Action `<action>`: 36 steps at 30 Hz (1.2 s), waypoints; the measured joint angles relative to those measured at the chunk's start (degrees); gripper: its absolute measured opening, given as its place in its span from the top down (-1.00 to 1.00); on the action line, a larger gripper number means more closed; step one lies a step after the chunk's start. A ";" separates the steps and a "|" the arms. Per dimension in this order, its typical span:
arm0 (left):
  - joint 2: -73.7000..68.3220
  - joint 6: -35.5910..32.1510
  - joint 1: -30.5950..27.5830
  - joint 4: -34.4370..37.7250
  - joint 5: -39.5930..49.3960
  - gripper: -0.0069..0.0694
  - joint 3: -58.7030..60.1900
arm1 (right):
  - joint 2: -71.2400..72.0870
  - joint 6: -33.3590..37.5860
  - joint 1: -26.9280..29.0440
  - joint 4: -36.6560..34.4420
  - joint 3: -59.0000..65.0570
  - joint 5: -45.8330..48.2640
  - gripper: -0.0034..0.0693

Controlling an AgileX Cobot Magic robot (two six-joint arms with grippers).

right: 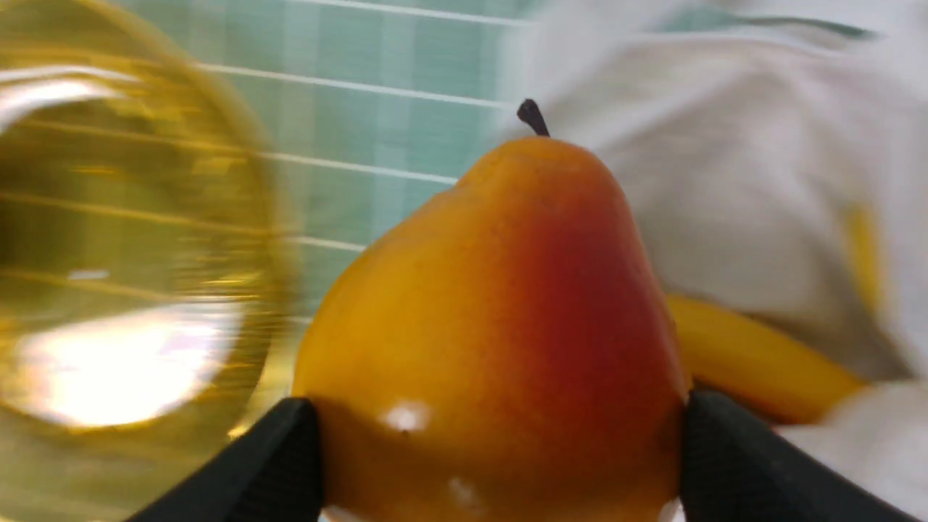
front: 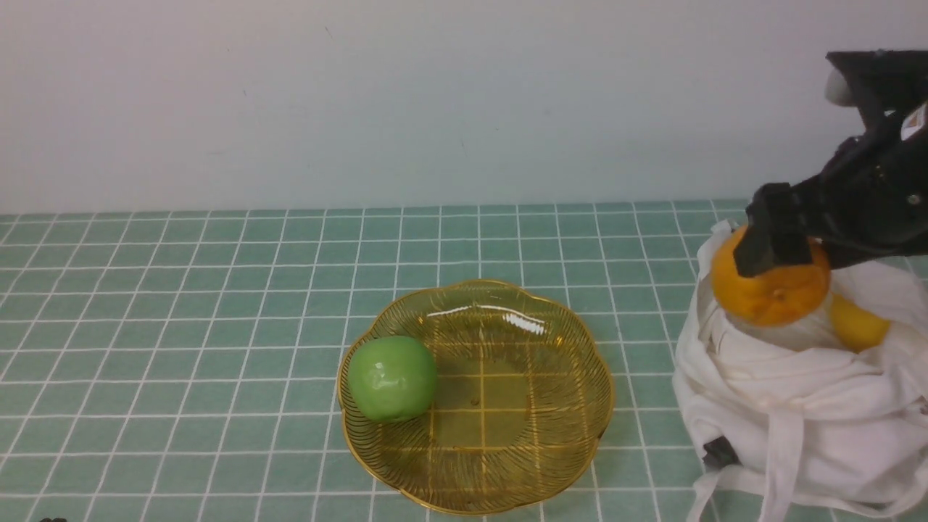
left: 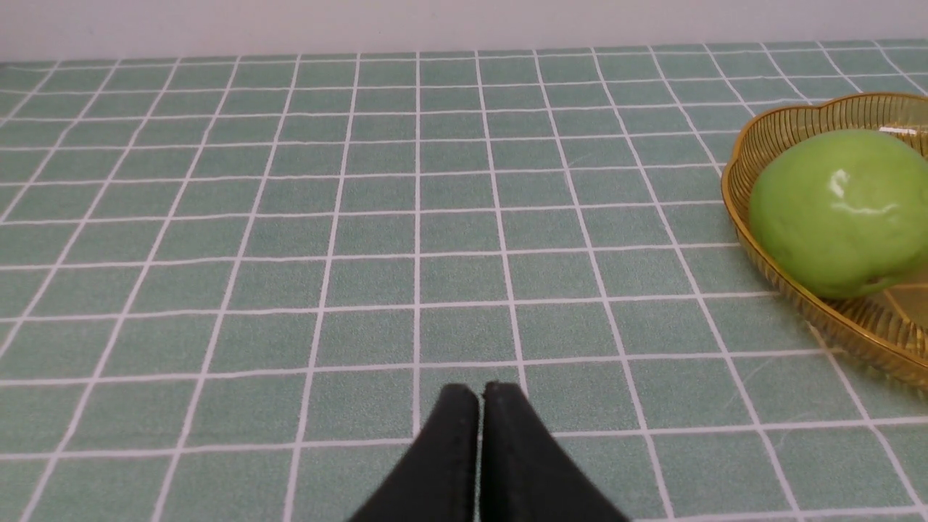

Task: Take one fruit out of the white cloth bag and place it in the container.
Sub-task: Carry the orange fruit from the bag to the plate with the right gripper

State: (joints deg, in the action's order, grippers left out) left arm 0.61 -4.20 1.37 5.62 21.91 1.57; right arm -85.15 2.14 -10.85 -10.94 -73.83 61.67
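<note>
The fruit (front: 772, 293) (right: 500, 341), a glossy orange pear with a red blush, hangs just above the mouth of the white cloth bag (front: 797, 413) at the right. My right gripper (front: 779, 243) (right: 500, 464) is shut on the fruit, one black finger pressed against each side. The amber container (front: 533, 435) (right: 109, 239) lies at the table's centre, left of the bag. My left gripper (left: 480, 395) is shut and empty, low over bare cloth left of the container (left: 797, 145); it does not show in the front view.
A round green apple (front: 391, 378) (left: 841, 210) lies in the container's left part. A smaller yellow fruit (front: 859, 322) (right: 754, 362) rests in the bag's mouth to the right of the held fruit. The bag's straps (front: 779, 464) trail toward the front edge. A green checked cloth (front: 181, 326) covers the table.
</note>
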 joint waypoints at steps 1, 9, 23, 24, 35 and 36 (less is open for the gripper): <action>0.00 0.00 0.00 0.00 0.00 0.84 0.00 | -0.01 2.30 -0.59 -4.49 0.00 -0.44 -0.69; 0.00 0.00 0.00 0.00 0.00 0.84 0.00 | -7.11 12.43 -11.80 -17.02 0.00 -7.49 -0.68; 0.00 0.00 0.00 0.00 0.00 0.84 0.00 | -18.67 14.56 -17.75 -22.83 0.06 -14.74 -0.89; 0.00 0.00 0.00 0.00 0.00 0.84 0.00 | -18.54 15.33 -17.75 -22.83 0.06 -14.80 -0.94; 0.00 0.00 0.00 0.00 0.00 0.84 0.00 | -9.23 14.17 -17.75 -17.16 -1.48 -12.13 -0.57; 0.00 0.00 0.00 0.00 0.00 0.84 0.00 | -6.29 12.79 -17.75 -15.22 -1.98 -11.93 -0.37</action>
State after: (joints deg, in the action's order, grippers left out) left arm 0.61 -4.20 1.37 5.62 21.91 1.57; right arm -91.44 14.93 -28.60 -26.16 -75.81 49.75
